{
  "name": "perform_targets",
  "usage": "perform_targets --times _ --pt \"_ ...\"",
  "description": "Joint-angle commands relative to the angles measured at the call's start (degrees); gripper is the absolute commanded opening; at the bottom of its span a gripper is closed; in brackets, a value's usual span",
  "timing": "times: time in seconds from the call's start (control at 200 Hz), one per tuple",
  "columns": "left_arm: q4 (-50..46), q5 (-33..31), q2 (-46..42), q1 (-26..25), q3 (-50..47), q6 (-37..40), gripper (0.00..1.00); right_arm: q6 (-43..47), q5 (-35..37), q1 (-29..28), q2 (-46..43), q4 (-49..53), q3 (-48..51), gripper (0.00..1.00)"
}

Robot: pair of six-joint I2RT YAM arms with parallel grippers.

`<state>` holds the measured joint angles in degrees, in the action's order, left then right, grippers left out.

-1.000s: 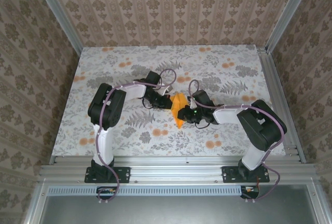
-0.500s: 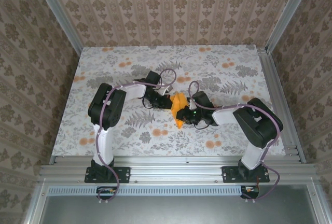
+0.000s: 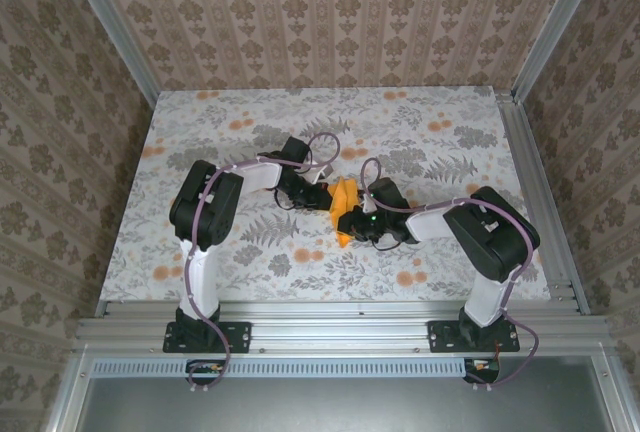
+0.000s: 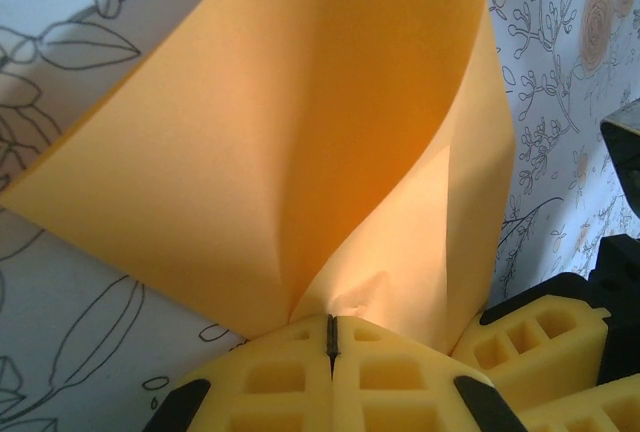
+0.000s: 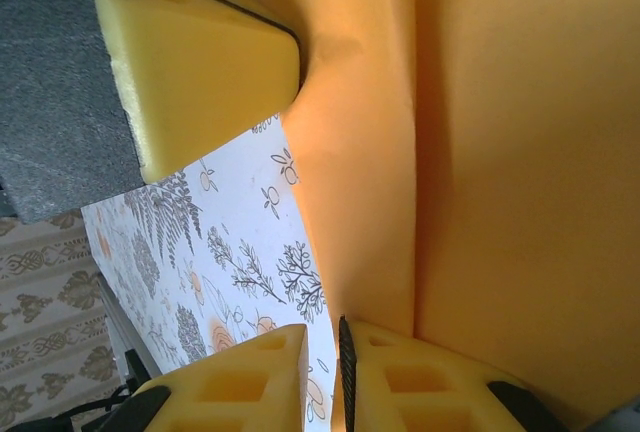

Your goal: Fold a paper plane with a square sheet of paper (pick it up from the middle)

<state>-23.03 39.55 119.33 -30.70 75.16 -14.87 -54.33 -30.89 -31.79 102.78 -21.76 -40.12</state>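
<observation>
Orange sheet (image 3: 344, 196) sits at the centre of the top view, raised between the two grippers just above the floral worktop (image 3: 450, 132). It is not lying flat. The left wrist view shows it (image 4: 300, 152) bowed into two soft lobes that meet in a loose valley, with sharp, straight creases already set.

The left gripper (image 4: 332, 337) has its yellow pads pressed together, pinching the paper where the valley runs down. The right gripper (image 5: 342, 362) is part open, with the worktop showing between its pads, and is not gripping the sheet.

I judge this an early fold, with the halves brought toward each other but not yet flattened. The next move calls for lining up the edges and pressing the bend down against the worktop without tearing or slipping.

Both arms rise from the bottom of the frame with elbows raised outward and forearms angled in, so that the left gripper (image 3: 323, 196) and right gripper (image 3: 347, 220) nearly touch.
</observation>
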Motion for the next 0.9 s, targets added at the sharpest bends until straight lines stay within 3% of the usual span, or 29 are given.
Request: perform_targets --times 0.0,0.35,0.61,0.895 --pt "-2.0 -5.3 4.7 -0.3 -1.7 1.5 0.0 -0.4 -1.2 -0.9 1.8 -0.5 -0.9 0.2" --pt "-0.9 -3.1 2.7 -0.3 -0.7 -0.3 0.02 4.1 2.4 -1.1 3.5 7.6 -1.4 0.2" --pt "-0.2 -0.5 -2.0 -0.3 2.2 -3.3 0.18 5.9 3.6 -1.2 4.1 9.3 -0.7 0.2" --pt "-3.5 -2.3 -7.0 -1.1 3.7 -4.1 0.21 6.4 4.1 -1.2 4.0 8.7 -0.2 0.2"
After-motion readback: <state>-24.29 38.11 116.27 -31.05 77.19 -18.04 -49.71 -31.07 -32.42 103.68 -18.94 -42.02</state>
